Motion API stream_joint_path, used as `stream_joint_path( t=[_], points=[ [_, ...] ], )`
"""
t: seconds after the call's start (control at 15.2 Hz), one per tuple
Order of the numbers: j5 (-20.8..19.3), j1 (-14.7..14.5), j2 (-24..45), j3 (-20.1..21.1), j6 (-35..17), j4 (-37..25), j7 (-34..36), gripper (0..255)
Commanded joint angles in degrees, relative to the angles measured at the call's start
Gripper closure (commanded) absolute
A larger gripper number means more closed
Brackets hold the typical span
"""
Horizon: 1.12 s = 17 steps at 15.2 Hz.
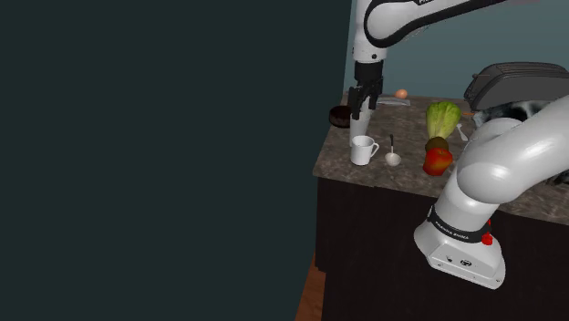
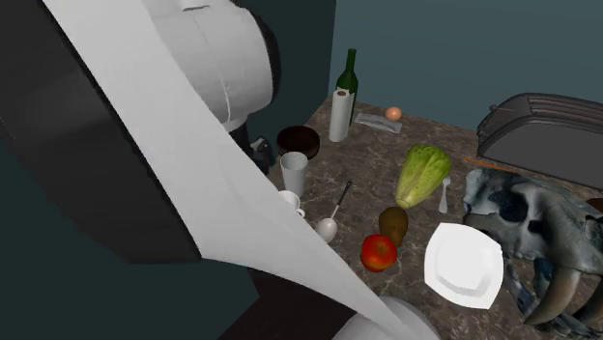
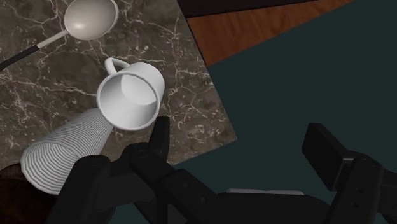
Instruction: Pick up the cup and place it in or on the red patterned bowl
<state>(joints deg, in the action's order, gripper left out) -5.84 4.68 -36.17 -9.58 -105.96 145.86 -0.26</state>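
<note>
Shoulder view, from its left: a dark teal wall [image 1: 164,155] takes that side, then the marbled counter [image 1: 408,137] begins. At the counter's far left corner sits the bowl [image 1: 340,115], dark, its pattern too dim to read. Just right of it stands the cup [image 1: 362,121], tall, ribbed, white and upright. The jaws show directly over its rim in this view, hanging from the arm [image 1: 392,23]. Nearer the front edge stands a white mug [image 1: 363,150], with a ladle [image 1: 392,157] right of it. Further right are an egg [image 1: 401,93], a lettuce [image 1: 444,119], a kiwi [image 1: 437,144], a tomato [image 1: 438,162] and a toaster [image 1: 515,84].

Second exterior view, left to right: the arm's white link crosses the near side and hides part of the mug. The bowl, cup and mug stand in a short row, bowl farthest, each just beside the next. Behind them are a paper roll [image 2: 339,116] and a bottle [image 2: 348,70]. To the right lie a plate [image 2: 464,266], a spoon [image 2: 444,193] and a skull [image 2: 531,227].

Wrist view: the jaws stand wide apart and hold nothing. One finger [image 3: 159,137] hangs near the mug's rim, while the gap between the jaws lies past the counter's edge. The cup stands just beside the mug.
</note>
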Motion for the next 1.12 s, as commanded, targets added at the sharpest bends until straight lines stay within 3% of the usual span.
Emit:
stream_joint_path(
  t=[0.0, 0.59, 1.06],
  points=[
    [-1.3, 0.9, 3.1, -1.5, -3.8, -0.2, -1.1, 0],
    [-4.0, 3.8, 18.8, -8.0, -20.1, -3.3, -5.3, 0],
    [-1.4, 5.3, 32.9, -12.3, -30.5, -9.6, -10.2, 0]
  ],
)
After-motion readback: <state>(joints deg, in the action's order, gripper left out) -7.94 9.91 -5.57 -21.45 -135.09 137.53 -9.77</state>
